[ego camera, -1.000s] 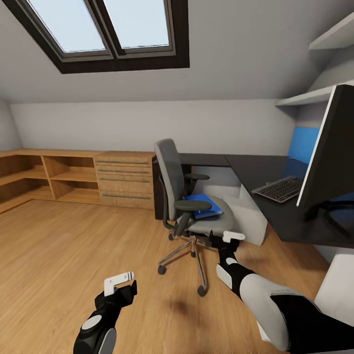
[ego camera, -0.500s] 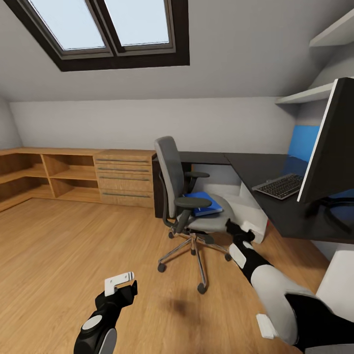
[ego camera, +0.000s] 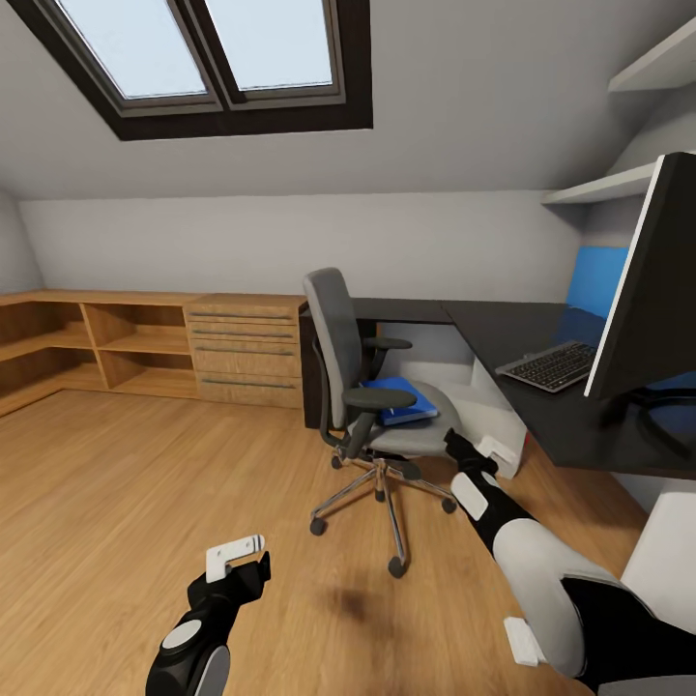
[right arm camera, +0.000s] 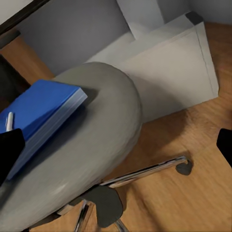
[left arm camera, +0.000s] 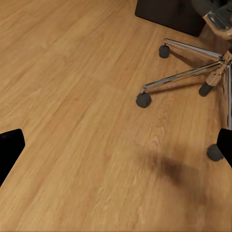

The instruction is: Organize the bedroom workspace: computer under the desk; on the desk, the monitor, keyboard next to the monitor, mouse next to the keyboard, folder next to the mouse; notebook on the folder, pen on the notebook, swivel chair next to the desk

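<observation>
The grey swivel chair [ego camera: 340, 353] stands on the wood floor beside the black desk [ego camera: 503, 333]. A blue folder [ego camera: 401, 401] lies on its seat [right arm camera: 92, 145], thick-edged in the right wrist view, folder [right arm camera: 41, 108], with a white pen [right arm camera: 8, 121] on top; I cannot tell a notebook apart from it. My right gripper [ego camera: 480, 450] hovers open at the seat's front edge, a short way from the folder. The keyboard [ego camera: 548, 365] and monitor [ego camera: 643, 290] sit on the desk. Under the desk is the pale computer [ego camera: 488, 420]. My left gripper [ego camera: 235, 555] hangs open over the floor.
The chair's chrome base and castors [left arm camera: 144, 99] spread over the floor between my arms. A low light-wood cabinet [ego camera: 145, 348] with shelves and drawers lines the far wall. White wall shelves [ego camera: 619, 184] hang above the desk. A white block [ego camera: 667, 561] stands at my right.
My right arm has reached forward and to the right, to the front edge of the chair seat. The view has shifted slightly. The left arm has stayed put.
</observation>
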You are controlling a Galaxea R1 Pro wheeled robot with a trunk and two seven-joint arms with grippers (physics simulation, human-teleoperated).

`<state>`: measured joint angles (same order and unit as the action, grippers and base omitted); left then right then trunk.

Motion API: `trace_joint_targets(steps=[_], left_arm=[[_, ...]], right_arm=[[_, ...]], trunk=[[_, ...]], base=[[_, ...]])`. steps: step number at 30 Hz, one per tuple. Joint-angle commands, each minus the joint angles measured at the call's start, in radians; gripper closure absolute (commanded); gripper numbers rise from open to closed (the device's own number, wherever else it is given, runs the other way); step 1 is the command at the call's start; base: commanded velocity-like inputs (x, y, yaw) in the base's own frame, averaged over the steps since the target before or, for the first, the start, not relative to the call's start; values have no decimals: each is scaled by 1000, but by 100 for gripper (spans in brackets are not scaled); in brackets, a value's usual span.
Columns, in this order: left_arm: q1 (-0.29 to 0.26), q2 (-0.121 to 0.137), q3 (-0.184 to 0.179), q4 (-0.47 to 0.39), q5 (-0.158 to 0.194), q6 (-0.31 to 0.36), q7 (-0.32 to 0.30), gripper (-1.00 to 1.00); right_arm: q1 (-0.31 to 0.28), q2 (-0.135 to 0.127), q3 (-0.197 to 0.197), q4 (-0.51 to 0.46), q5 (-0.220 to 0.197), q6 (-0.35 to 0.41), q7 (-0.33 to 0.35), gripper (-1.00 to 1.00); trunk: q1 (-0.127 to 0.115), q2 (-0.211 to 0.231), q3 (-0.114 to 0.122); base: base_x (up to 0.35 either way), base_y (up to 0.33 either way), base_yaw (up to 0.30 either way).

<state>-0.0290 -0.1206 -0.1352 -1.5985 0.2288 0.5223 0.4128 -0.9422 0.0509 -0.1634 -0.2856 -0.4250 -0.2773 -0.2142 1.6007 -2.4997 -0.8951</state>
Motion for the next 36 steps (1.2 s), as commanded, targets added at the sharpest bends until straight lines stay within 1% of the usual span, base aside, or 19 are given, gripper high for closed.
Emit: trace_joint_targets(steps=[1, 3, 6, 8, 9, 10, 11, 12, 16, 18, 21, 27, 28, 29, 33, 36], left_arm=[[-1, 1, -1, 1, 11, 2, 8, -100], [0, 2, -1, 3, 10, 2, 5, -100], [0, 2, -1, 3, 10, 2, 3, -100], [0, 3, -1, 3, 10, 3, 3, -100], [0, 3, -1, 3, 10, 3, 3, -100], [0, 3, -2, 3, 10, 3, 3, -100], [0, 3, -2, 3, 10, 3, 3, -100], [0, 3, -1, 3, 10, 3, 3, -100], [0, 3, -2, 3, 10, 3, 3, -100], [0, 3, -2, 3, 9, 3, 3, -100], [0, 3, -3, 3, 9, 2, 3, -100], [0, 3, -3, 3, 9, 2, 3, -100], [0, 3, -3, 3, 9, 2, 3, -100], [0, 3, -3, 3, 9, 2, 3, -100], [0, 3, -3, 3, 9, 2, 3, -100], [0, 4, -3, 3, 9, 3, 3, -100]], right_arm=[[0, -2, 1, 1, -12, -6, 0, -100], [0, -7, 0, 9, -28, -5, 15, -100], [0, -27, 0, 12, -96, 0, 20, -100], [0, -51, 1, 14, -190, 15, 22, -100], [0, -56, 1, 14, -214, 22, 23, -100], [0, -63, 2, 15, -259, 43, 24, -100], [0, -66, 2, 15, -278, 55, 26, -100], [0, -79, 2, 15, -337, 125, 55, -100], [0, -92, 2, 19, -359, 193, 127, -100], [0, -98, 1, 30, -363, 211, 149, -100], [0, -108, -1, 50, -366, 227, 165, -100], [0, -117, -3, 53, -367, 229, 166, -100], [0, -123, -18, 53, -367, 230, 167, -100], [0, -125, -25, 53, -367, 230, 167, -100], [0, -137, -78, 54, -366, 230, 167, -100], [0, -148, -93, 54, -366, 230, 167, -100]], trunk=[[0, 0, -1], [0, 0, -1], [0, 0, -1], [0, 0, -1], [0, 0, -1], [0, 0, -1], [0, 0, -1], [0, 0, -1], [0, 0, -1], [0, 0, -1], [0, 0, -1], [0, 0, -1], [0, 0, -1], [0, 0, -1], [0, 0, -1], [0, 0, -1]], base=[[0, 0, 0], [197, 0, 0], [251, 0, 0], [131, 0, 0], [82, 0, 0], [53, 0, 0], [42, 0, 0], [14, 0, 0], [26, 0, 0], [148, 0, 0], [254, 0, 0], [302, 0, 0], [307, 0, 0], [309, 0, 0], [314, 0, 0], [187, 0, 0]])
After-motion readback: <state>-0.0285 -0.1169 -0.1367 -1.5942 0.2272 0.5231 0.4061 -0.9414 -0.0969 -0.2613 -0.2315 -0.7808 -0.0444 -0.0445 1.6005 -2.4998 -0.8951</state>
